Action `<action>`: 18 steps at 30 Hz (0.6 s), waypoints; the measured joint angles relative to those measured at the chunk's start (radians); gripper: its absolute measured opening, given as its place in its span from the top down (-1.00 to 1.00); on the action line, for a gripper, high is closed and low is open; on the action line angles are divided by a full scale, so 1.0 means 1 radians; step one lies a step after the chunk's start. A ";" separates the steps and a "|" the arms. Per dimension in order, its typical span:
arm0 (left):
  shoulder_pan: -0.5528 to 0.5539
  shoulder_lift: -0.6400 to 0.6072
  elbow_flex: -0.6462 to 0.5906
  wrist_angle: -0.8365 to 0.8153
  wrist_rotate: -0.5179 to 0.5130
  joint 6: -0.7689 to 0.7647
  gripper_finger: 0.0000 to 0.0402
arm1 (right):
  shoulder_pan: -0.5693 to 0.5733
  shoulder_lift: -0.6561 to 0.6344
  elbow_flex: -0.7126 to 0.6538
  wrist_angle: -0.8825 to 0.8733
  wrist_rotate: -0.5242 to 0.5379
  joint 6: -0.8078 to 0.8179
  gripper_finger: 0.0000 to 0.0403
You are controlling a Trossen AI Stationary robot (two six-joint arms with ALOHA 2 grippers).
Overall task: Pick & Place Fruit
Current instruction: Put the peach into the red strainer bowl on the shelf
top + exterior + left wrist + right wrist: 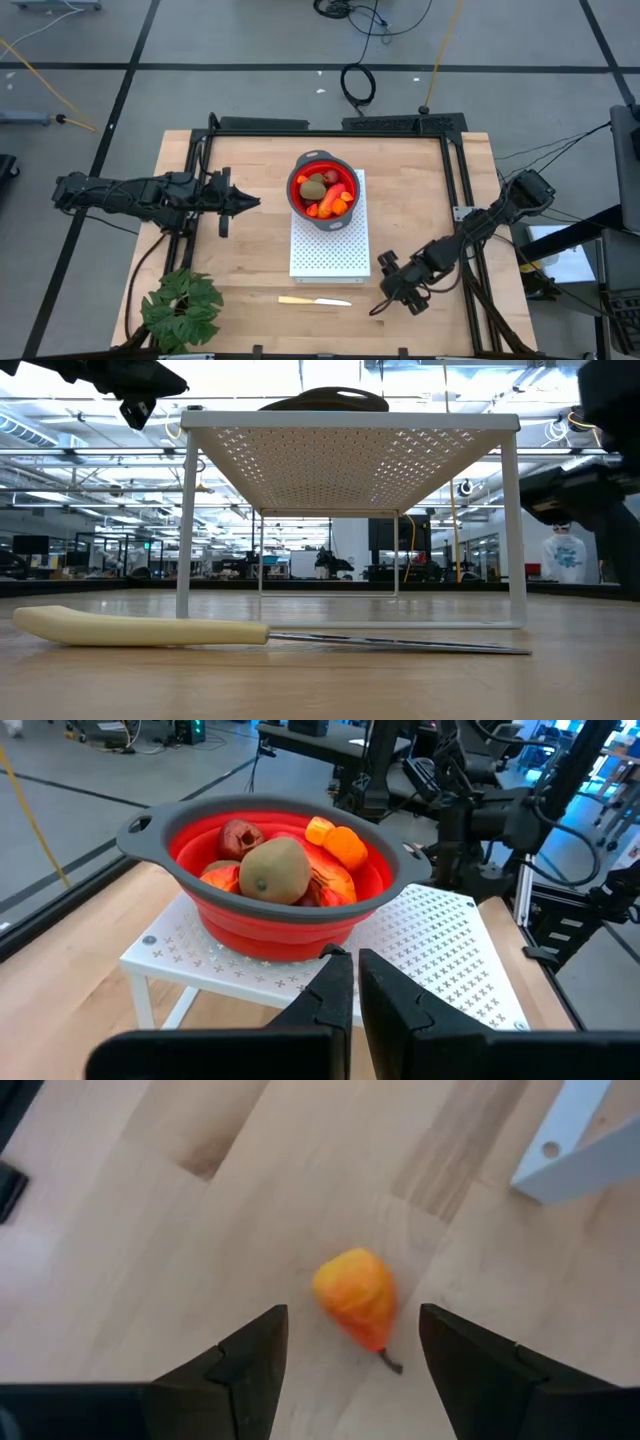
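A red bowl (322, 187) with a grey rim stands on a white perforated stand (330, 250). It holds fruit: an olive-brown oval (273, 870), a dark red ball (238, 837) and orange pieces (340, 842). One more orange, pear-shaped fruit (357, 1298) with a short dark stem lies on the wood near the stand's leg. My right gripper (352, 1318) hangs open above it, one finger on either side, apart from it. My left gripper (355, 962) is shut, held level in the air left of the bowl (245, 203).
A pale yellow-handled knife (315, 300) lies in front of the stand, near the table's front edge. A green leafy plant (181, 306) sits at the front left corner. Bare wood lies left and right of the stand.
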 joint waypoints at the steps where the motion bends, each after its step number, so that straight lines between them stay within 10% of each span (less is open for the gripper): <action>1: 0.000 0.000 0.000 0.000 0.000 -0.003 0.89 | 0.000 0.000 -0.007 0.007 -0.001 -0.003 -0.08; 18: 0.000 0.000 0.000 -0.008 0.000 -0.009 0.89 | -0.003 0.058 -0.044 0.119 -0.027 -0.041 -0.07</action>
